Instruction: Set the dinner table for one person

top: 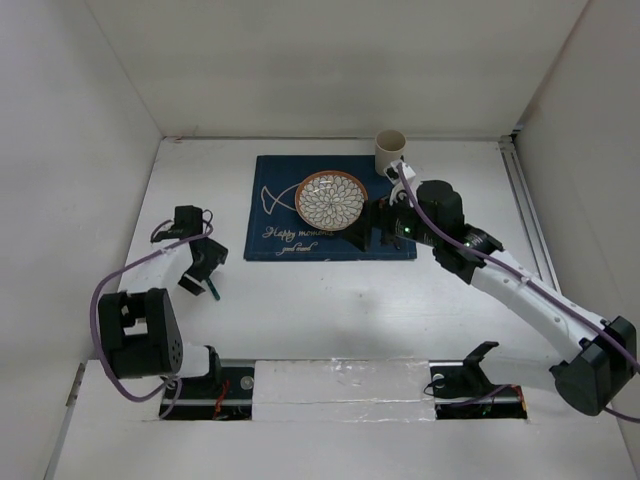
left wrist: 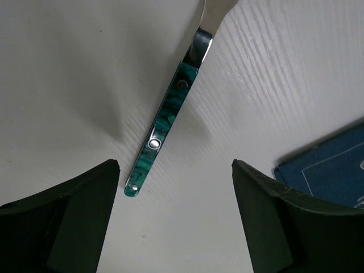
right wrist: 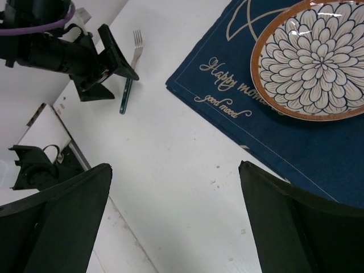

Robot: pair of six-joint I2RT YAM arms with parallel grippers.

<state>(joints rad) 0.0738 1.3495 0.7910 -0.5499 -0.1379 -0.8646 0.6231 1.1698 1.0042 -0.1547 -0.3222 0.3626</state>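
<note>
Table spans whole scene. Fork lies on its left side, left of mat. Left claw is open over the green handle. Right claw is open at mat's near right, beside plate.

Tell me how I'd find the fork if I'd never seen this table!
Start at the big flat white tabletop, then find the navy blue cloth placemat with the white fish drawing. Left of it, on bare table, under the left arm's open pincer, lies the metal fork. It alone is long and thin, with a swirly green handle and shiny prongs.
</note>
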